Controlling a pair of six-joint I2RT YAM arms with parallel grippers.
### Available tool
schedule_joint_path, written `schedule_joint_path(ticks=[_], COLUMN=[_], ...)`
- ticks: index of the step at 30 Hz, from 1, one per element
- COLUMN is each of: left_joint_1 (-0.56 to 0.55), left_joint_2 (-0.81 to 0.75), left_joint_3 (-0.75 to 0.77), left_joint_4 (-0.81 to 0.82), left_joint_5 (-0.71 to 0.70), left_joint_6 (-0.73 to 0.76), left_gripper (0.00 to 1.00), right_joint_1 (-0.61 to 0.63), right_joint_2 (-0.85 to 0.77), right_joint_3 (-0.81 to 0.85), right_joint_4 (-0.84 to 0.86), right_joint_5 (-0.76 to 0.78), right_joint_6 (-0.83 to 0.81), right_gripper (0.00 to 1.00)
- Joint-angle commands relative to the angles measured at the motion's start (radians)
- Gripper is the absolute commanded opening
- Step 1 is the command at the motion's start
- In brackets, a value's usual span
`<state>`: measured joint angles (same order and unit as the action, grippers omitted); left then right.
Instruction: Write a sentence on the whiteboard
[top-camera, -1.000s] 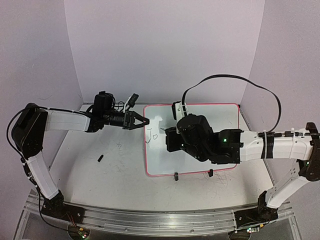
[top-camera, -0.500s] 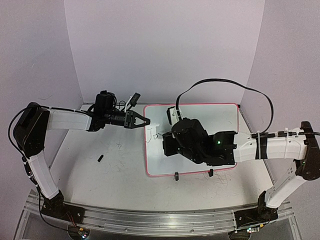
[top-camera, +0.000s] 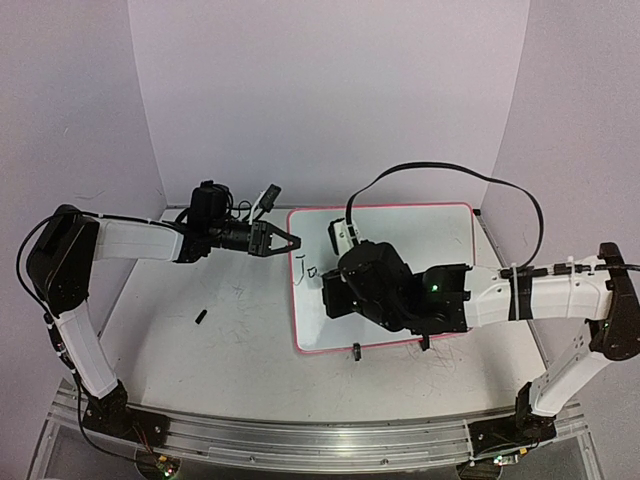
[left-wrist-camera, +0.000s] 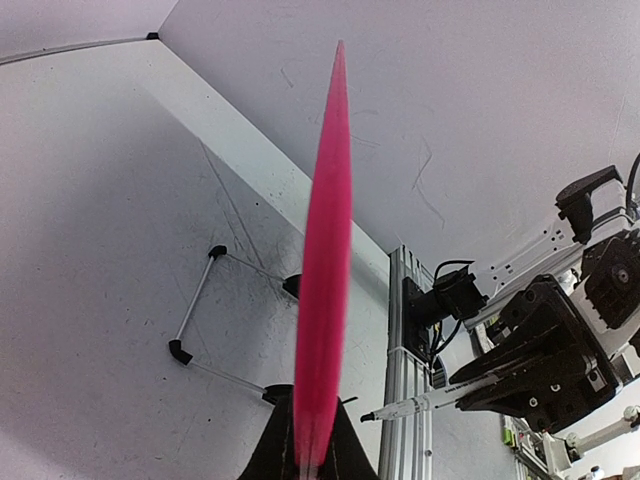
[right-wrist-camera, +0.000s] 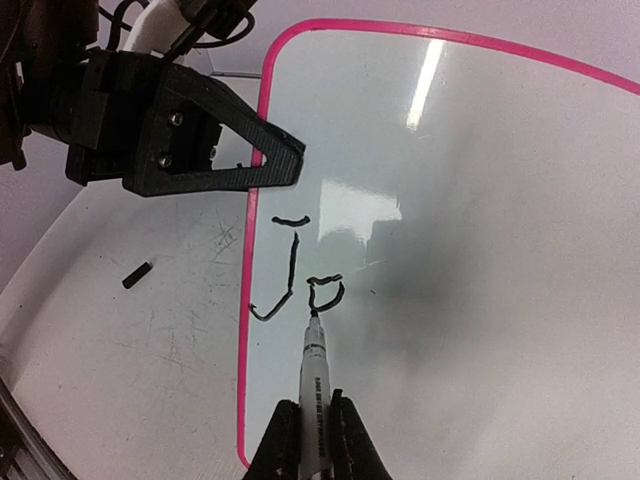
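1. The whiteboard (top-camera: 430, 235) is propped up by a wire stand on the scribbled grey tabletop (top-camera: 200, 350) between the two arms, with its two black clips (top-camera: 355, 350) on the near edge.
2. Expect it to be thin, stiff and light, with a glossy face. It will probably skate on the table when you press on it, so hold it by the pink border (left-wrist-camera: 325, 250), never by the writing surface.
3. Your left gripper (top-camera: 290, 241) is pressed together on that border at the board's left edge.
4. Your right gripper (right-wrist-camera: 312, 410) pinches a marker (right-wrist-camera: 314, 365), its tip at the foot of the "o" in "Jo" (right-wrist-camera: 295, 270).
5. No container shows. The only loose item is a small black piece (top-camera: 201, 317), possibly the cap, on the table left of the board.
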<state>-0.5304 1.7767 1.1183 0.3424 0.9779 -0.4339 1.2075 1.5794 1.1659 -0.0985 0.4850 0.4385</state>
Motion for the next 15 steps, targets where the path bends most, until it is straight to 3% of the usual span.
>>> schedule_joint_path(ticks=[1,15], left_joint_1=[0.002,-0.023], left_joint_2=[-0.028,-0.064], left_joint_3=[-0.01,-0.05], left_joint_4=[-0.01,-0.011], left_joint_5=[-0.027,-0.077], left_joint_6=[-0.017,-0.024], left_gripper=[0.0,0.0], right_joint_1=[0.01,0.012], right_joint_2=[0.014,0.018], right_joint_3=[0.053,0.057], right_joint_4=[-0.013,-0.013], right_joint_5=[0.032,0.101], right_joint_6=[0.013,0.016], right_gripper=[0.0,0.0])
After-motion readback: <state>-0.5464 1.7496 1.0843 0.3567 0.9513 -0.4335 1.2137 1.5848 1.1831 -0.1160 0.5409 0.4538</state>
